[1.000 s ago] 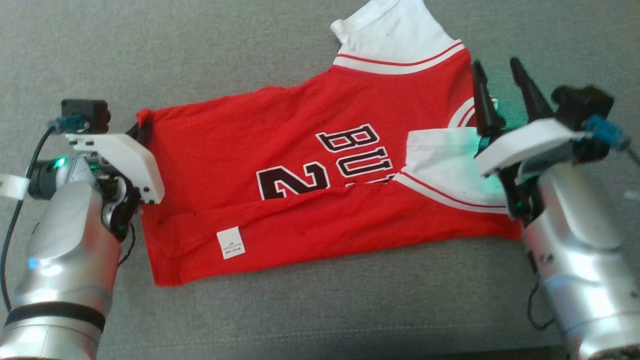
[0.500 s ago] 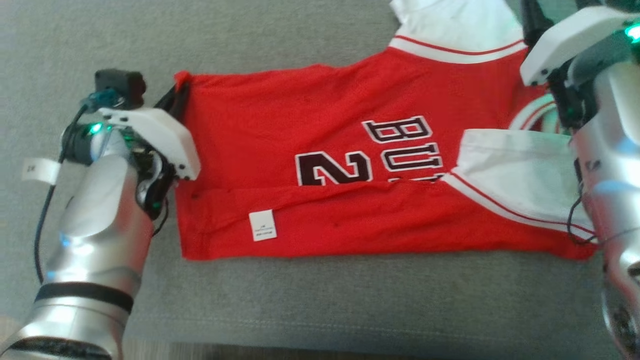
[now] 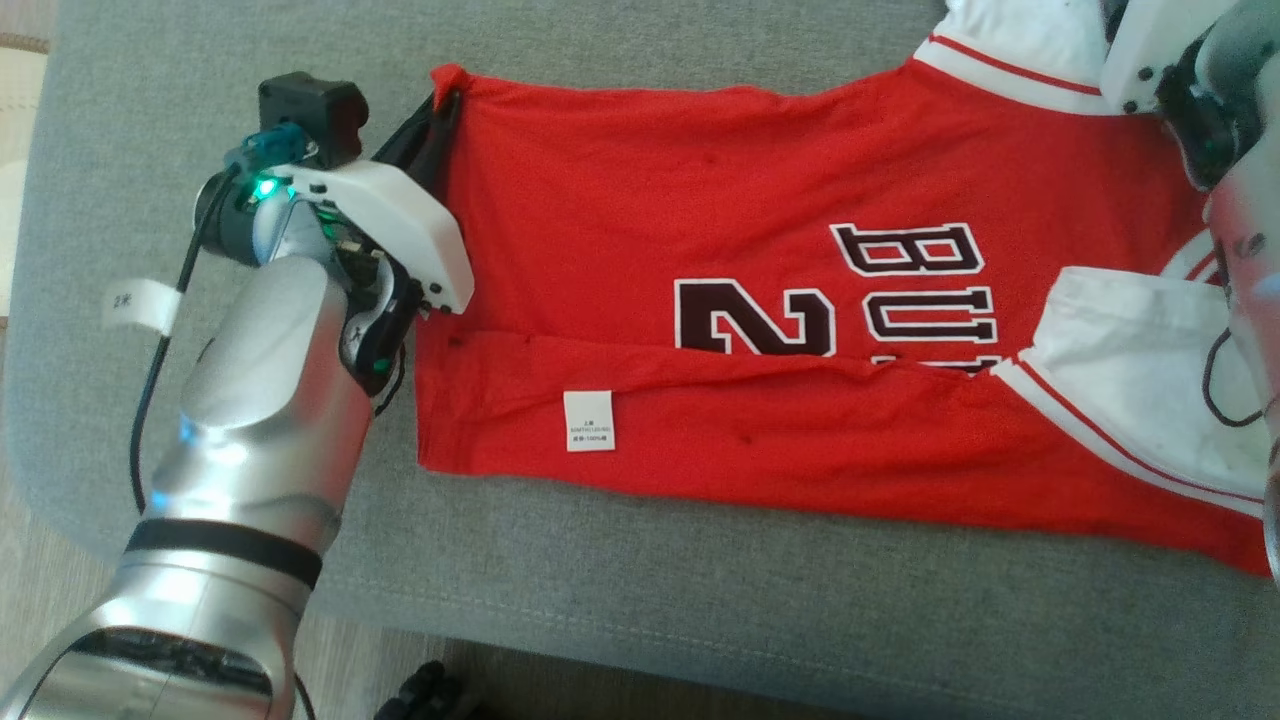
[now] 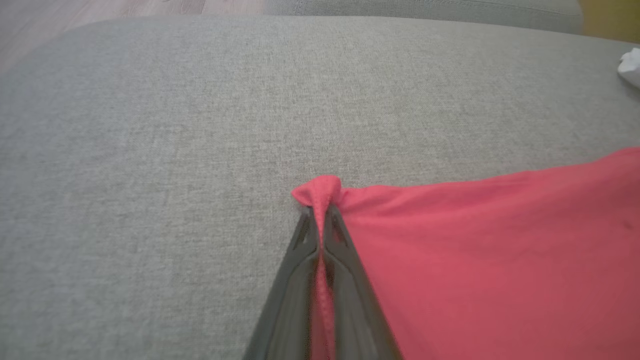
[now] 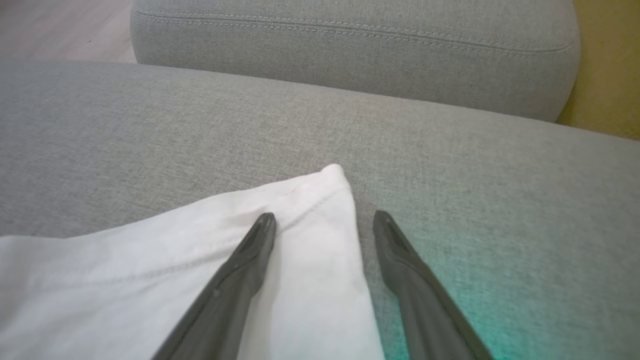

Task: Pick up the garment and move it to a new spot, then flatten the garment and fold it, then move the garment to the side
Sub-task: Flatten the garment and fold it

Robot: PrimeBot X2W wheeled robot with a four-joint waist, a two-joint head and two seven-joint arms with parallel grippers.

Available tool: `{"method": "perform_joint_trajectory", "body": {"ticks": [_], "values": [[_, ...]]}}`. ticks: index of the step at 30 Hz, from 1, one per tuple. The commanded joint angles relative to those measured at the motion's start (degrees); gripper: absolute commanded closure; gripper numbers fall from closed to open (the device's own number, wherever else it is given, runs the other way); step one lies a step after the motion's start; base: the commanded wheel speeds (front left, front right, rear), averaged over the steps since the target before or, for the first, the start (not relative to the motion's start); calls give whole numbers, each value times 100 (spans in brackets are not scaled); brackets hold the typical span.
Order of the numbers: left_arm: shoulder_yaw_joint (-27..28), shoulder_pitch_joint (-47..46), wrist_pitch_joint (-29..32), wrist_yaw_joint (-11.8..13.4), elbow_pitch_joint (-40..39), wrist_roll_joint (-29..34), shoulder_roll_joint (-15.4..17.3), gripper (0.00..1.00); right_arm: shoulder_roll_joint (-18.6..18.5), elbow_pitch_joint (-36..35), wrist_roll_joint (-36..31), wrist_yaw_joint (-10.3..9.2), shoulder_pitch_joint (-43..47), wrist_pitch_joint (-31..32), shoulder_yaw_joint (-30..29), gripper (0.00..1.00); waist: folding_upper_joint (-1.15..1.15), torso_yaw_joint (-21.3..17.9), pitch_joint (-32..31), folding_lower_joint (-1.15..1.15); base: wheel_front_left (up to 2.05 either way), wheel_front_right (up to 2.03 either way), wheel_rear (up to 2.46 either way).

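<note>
Left wrist view: left tool (image 4: 321,212) pinched on the garment (image 4: 500,250) at its hem corner; in the other views it runs lengthwise to the right tool (image 5: 324,216), wide open, empty, straddling its white end.

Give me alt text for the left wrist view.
The left gripper is shut on a bunched corner of the red jersey, which spreads flat to the right over a grey cushion. Wood floor shows at the top left.

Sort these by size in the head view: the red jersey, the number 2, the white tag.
1. red jersey, largest by far
2. number 2
3. white tag, smallest
</note>
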Motion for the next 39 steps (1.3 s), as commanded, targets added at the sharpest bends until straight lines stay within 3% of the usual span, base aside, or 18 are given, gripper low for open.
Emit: {"method": "perform_joint_trajectory", "body": {"ticks": [1,2,3,7,15,19,26,32,39], "values": [[106,-180,-65,18,-70,-46,212,100,76,-28,-49,-5,-158,92,80,31,0,32,34,-1,0,0,0],[94,-197,-80,18,-43,-58,207,100,77,38,-61,-5,-177,140,105,71,0,30,33,-1,0,0,0],[82,-219,-99,17,-18,-71,206,100,74,86,-67,-5,-194,164,131,100,0,23,28,-1,0,0,0],[89,-306,-323,41,39,-88,257,100,-43,137,-97,-5,-264,-84,148,100,0,-52,-28,-1,0,0,0],[177,-626,-825,272,16,-3,363,100,-314,133,-338,-5,-570,-1325,-401,100,0,-256,-38,-1,0,0,0],[247,-748,-959,388,-107,66,404,100,-286,149,-519,-5,-707,-1867,-693,100,0,-386,-68,-1,0,0,0],[330,-633,-994,426,-190,137,442,100,5,101,-625,-5,-625,-2197,-862,100,0,-628,-212,-1,0,0,0],[538,-165,-996,445,-268,138,527,100,312,-211,-258,-5,-15,-2274,-630,100,0,-905,-464,-1,0,0,0],[815,642,-996,523,-379,151,538,100,304,-1371,803,-5,1343,-2281,-12,100,0,-1168,-833,-1,0,0,0]]}}
